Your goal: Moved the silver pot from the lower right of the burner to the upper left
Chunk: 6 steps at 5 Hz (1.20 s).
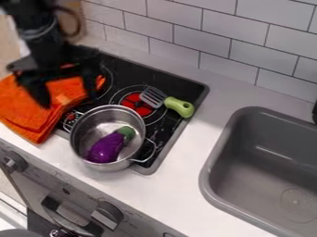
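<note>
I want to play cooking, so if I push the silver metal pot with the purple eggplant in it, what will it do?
The round silver metal pot should probably stay stiff, as its walls look solid. The shiny purple eggplant with a green top lies inside, so it may roll about.

Orange cloth (22, 111) toward the bench's (145, 190) left; purple eggplant (106, 148) near its front edge; green-handled spatula (180, 107) farther back; grey sink (212, 159) at right; white tiles (198, 44) along the back edge.

Shiny metal pot (79, 143), glossy purple eggplant (106, 147), rough orange cloth (25, 109).
</note>
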Tool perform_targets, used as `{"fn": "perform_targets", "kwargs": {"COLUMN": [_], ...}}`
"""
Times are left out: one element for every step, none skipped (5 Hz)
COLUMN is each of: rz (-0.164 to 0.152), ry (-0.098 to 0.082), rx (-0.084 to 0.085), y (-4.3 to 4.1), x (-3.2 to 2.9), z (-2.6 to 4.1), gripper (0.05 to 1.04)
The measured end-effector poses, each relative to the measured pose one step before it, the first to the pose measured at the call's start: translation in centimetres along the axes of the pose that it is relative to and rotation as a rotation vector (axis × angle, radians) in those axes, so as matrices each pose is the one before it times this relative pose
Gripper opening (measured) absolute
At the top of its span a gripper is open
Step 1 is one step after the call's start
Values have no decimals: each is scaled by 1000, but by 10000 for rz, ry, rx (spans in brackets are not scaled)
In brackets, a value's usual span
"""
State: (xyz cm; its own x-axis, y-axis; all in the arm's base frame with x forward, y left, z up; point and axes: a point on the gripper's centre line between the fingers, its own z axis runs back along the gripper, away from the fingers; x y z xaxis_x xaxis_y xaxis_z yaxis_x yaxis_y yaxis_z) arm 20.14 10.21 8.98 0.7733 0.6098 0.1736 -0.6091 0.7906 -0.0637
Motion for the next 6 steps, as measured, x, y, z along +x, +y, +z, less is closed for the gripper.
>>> {"fn": "perform_targets", "kwargs": {"rz": [171, 242, 115, 5, 238, 3], "ry": [200, -251, -8, 30, 6, -108], "rx": [680, 233, -82, -398, -152, 582], "y": [1047, 490, 17, -437, -185, 220], "x": [-1320, -104, -709, -917, 89, -22], "z": [-1010, -1376, -1201, -715, -285, -1209], "gripper": [1000, 1000, 1000, 1000, 1000, 972]}}
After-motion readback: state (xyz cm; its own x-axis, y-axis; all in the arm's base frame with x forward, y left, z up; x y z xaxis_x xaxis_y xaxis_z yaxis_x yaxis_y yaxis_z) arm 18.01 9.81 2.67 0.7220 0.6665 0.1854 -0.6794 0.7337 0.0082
